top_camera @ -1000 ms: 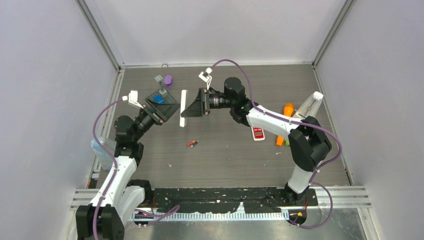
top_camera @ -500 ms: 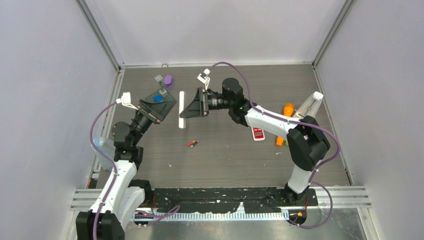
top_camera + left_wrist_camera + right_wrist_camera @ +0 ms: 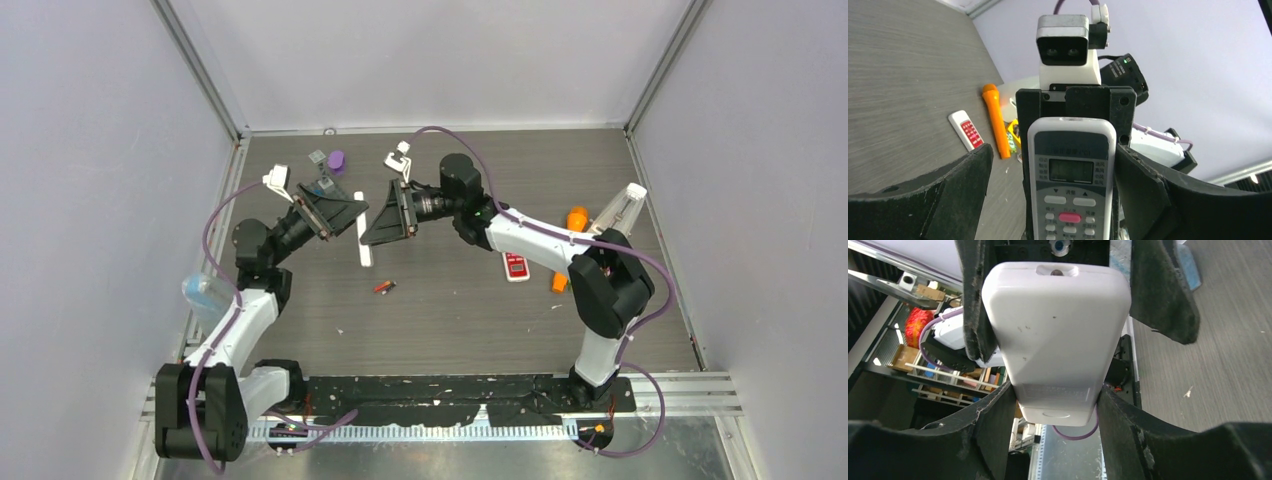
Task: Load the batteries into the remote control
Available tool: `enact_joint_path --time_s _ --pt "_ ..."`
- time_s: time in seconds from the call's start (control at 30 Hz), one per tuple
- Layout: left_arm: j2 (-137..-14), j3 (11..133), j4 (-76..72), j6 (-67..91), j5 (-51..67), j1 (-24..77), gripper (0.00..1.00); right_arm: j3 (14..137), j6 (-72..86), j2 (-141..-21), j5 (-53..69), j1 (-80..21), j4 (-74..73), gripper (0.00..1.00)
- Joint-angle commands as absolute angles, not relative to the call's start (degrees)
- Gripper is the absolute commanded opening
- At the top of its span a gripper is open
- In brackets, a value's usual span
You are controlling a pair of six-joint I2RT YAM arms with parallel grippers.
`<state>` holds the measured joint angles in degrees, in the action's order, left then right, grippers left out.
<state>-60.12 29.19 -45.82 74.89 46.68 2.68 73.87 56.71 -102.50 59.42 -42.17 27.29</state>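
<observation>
1. The white remote control (image 3: 366,250) is held off the table (image 3: 450,320), between the two grippers, towards the far left of the tabletop.
2. The right gripper (image 3: 385,222) has its fingers (image 3: 990,435) clamped on the two long edges of the remote; its wrist view shows the plain white back of the remote.
3. The left gripper (image 3: 345,212) faces it from the other side; its fingers (image 3: 955,195) stand wide apart on either side of the remote; its wrist view shows the button face and the display, with a clear gap on the left; whether the other finger touches I cannot tell.
4. The batteries (image 3: 384,287) lie on the table near its middle, in front of the held remote and well apart from it; no gripper touches them.
5. A small red-and-white remote (image 3: 516,267) lies flat to the right beside the right arm; an orange object (image 3: 576,219) lies further right.
6. A purple object (image 3: 336,160) and a small grey piece (image 3: 318,157) sit at the far left.
</observation>
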Motion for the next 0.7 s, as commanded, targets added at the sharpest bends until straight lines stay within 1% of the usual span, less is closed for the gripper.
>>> enact_joint_path --time_s 0.0,0.1,0.17,0.2,0.3,0.33,0.37,0.4,0.43,0.47,0.5,0.53,0.57,0.6,0.63,0.67 --pt "-63.2 30.7 -60.1 83.6 51.0 3.0 0.87 76.3 60.8 -102.6 62.4 -42.8 35.4 0.25" --pt "-66.1 30.8 -67.6 89.2 51.9 3.2 0.77 76.3 64.0 -103.5 62.6 -42.9 38.4 0.25" --pt "-67.6 30.8 -70.9 91.2 52.2 3.3 0.64 76.2 66.5 -104.0 62.5 -42.9 41.1 0.25" --pt "-68.1 30.6 -72.1 91.7 52.2 3.3 0.55 76.1 67.4 -104.2 62.4 -43.0 42.4 0.26" --pt "-68.8 30.2 -72.8 91.8 51.8 3.3 0.22 76.3 67.3 -104.2 61.6 -42.9 41.1 0.29" --pt "-68.8 30.0 -72.7 91.4 51.6 3.3 0.12 76.3 65.9 -103.9 61.2 -42.9 40.2 0.33" --pt "-68.8 30.0 -72.3 91.0 51.6 3.3 0.04 76.0 65.1 -103.7 59.9 -42.8 37.7 0.37" --pt "-68.8 30.0 -71.4 90.4 51.6 3.3 0.00 75.7 62.9 -103.0 59.1 -42.7 36.4 0.47" --pt "-68.7 30.1 -70.3 89.4 51.6 3.3 0.00 75.2 61.7 -102.7 57.4 -42.6 33.5 0.53" --pt "-68.4 30.3 -68.2 88.1 51.8 3.3 0.00 75.0 58.7 -101.8 56.5 -42.5 31.4 0.66" --pt "-67.9 30.4 -65.4 86.1 51.8 3.2 0.00 74.7 57.0 -101.4 54.3 -42.3 26.7 0.72" --pt "-67.3 30.8 -62.1 83.6 51.9 3.2 0.00 74.7 53.7 -100.5 53.1 -41.9 24.3 0.82" --pt "-66.6 31.3 -57.1 80.5 51.7 3.2 0.00 74.6 52.2 -100.0 50.6 -41.7 19.7 0.87" --pt "-65.7 32.1 -50.3 76.4 51.2 3.2 0.00 74.5 49.4 -99.2 49.4 -41.0 17.5 0.94" --pt "-64.7 33.1 -43.0 71.6 50.5 3.2 0.00 74.0 48.3 -98.8 46.3 -40.2 13.1 1.00" --pt "-63.7 34.3 -35.0 65.9 49.1 3.2 0.00 73.6 46.4 -97.8 44.7 -39.7 11.4 0.98"
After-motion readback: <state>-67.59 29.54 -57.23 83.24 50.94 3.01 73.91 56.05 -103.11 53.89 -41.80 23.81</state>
